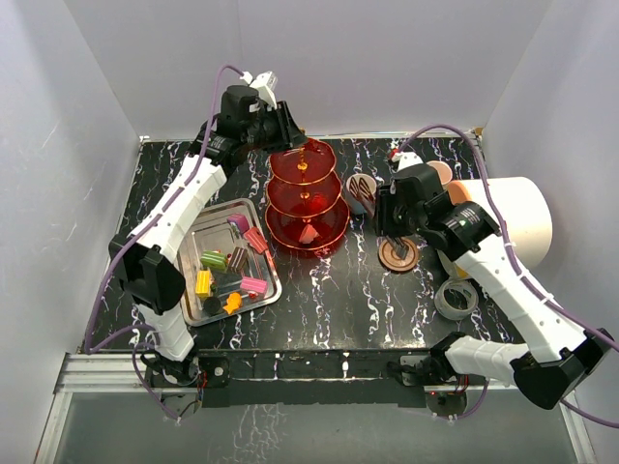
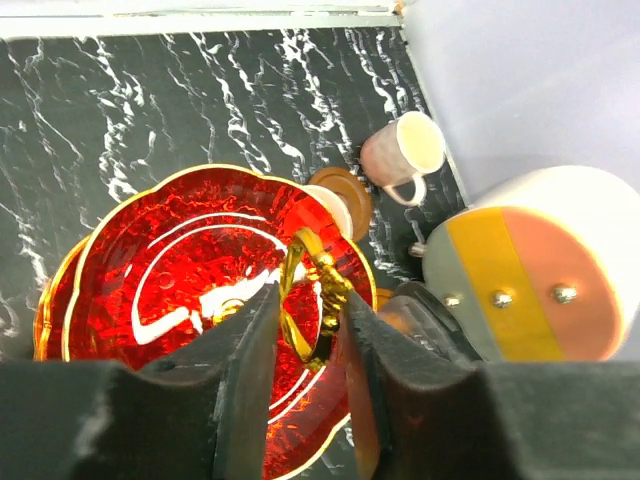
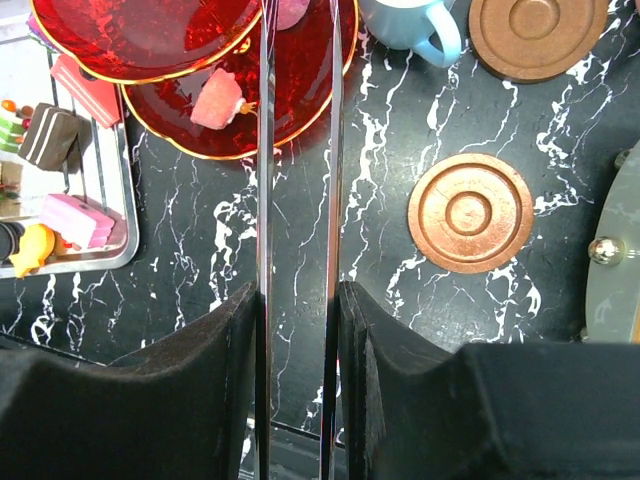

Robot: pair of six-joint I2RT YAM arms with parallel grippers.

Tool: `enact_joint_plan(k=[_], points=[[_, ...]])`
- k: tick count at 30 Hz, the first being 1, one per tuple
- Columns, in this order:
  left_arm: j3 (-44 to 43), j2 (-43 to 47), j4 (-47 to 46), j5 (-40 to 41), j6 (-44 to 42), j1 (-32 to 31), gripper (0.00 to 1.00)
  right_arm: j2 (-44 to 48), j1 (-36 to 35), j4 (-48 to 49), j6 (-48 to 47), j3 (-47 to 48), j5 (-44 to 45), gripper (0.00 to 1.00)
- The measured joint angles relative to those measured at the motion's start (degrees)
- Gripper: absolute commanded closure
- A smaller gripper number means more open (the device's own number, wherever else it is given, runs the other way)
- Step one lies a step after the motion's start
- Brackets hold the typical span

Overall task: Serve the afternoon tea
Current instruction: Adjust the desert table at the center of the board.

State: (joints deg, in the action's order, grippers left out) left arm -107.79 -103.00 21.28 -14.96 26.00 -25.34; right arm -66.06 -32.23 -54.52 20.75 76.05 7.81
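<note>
Three-tier red stand (image 1: 308, 198) stands upright at ctr of table (image 1: 329, 304). Its gold rod ends in a ring (image 2: 322, 275) above the top tier. L gripper (image 2: 310, 305) is over the top tier, fingers opening at the ring. Two pink sweets lie on the bottom tier.

Blue cup (image 3: 410, 22) sits just R of the stand, w/ one brown saucer (image 3: 537, 35) beside it. The second saucer (image 3: 470, 212) is nearer the arm bases, apart from both. Pink cup (image 2: 405, 155) is near the back wall. Other sweets (image 1: 237, 266) are in the metal tray (image 1: 203, 232), L of the stand.

R gripper (image 3: 298, 295) hangs above bare table between stand and second saucer. Fingers are a narrow gap apart, w/ a thin shiny strip (image 3: 265, 150) along each inner face. Cannot tell whether it clamps them.

White cylinder (image 1: 513, 217) w/ orange face lies at far R, w/ a grey tape roll (image 1: 455, 298) in front of it.
</note>
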Motion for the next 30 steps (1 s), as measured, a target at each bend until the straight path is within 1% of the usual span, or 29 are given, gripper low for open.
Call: enact_joint_plan(k=[1, 3, 6, 9, 13, 14, 16, 18, 21, 24, 26, 30], points=[[0.3, 0.4, 0.2, 0.4, 1.4, -0.2, 0.59, 0.3, 0.0, 0.0, 0.3, -0.3, -0.2, 0.67], [0.8, 1.1, 0.4, 1.1, 3.8, -0.5, 0.48, 1.1, 0.0, 0.1, 1.0, -1.5, -0.7, 0.67], [0.9, 1.5, 1.2, 2.4, 5.6, -1.0, 0.37, 3.2, 0.0, -0.1, 2.7, -4.4, -1.9, 0.67], [0.5, 1.5, 3.1, 3.4, 6.0, -1.0, 0.29, 4.9, 0.0, -1.9, 4.8, -6.4, -3.4, 0.68], [-0.4, 1.5, 5.4, 4.2, 5.5, -1.0, 0.22, 6.1, 0.0, -2.7, 6.7, -8.4, -5.2, 0.67], [-0.5, 1.7, 5.6, 4.4, 5.2, -1.0, 0.2, 6.3, 0.0, -2.7, 7.1, -9.1, -5.9, 0.67], [-0.3, 2.3, 6.4, 5.1, 4.6, -1.0, 0.12, 6.3, 0.0, -2.4, 8.1, -10.3, -7.7, 0.65], [1.0, 4.1, 6.6, 6.2, 3.8, -1.0, 0.08, 6.3, 0.0, -1.1, 9.1, -11.9, -10.0, 0.65], [5.0, 9.8, 6.8, 8.7, 2.6, -1.0, 0.05, 5.4, 0.0, 1.4, 10.5, -14.0, -13.7, 0.61], [10.2, 17.9, 6.7, 12.1, 1.2, -1.0, 0.02, 3.9, 0.0, 5.2, 11.6, -15.3, -16.4, 0.59], [13.9, 23.4, 6.5, 14.4, 0.5, -1.0, 0.01, 2.8, 0.0, 7.8, 12.4, -16.1, -18.1, 0.58], [24.1, 36.5, 6.6, 21.0, -0.5, -1.0, 0.01, -0.1, 0.0, 11.1, 12.9, -16.7, -20.2, 0.58]])
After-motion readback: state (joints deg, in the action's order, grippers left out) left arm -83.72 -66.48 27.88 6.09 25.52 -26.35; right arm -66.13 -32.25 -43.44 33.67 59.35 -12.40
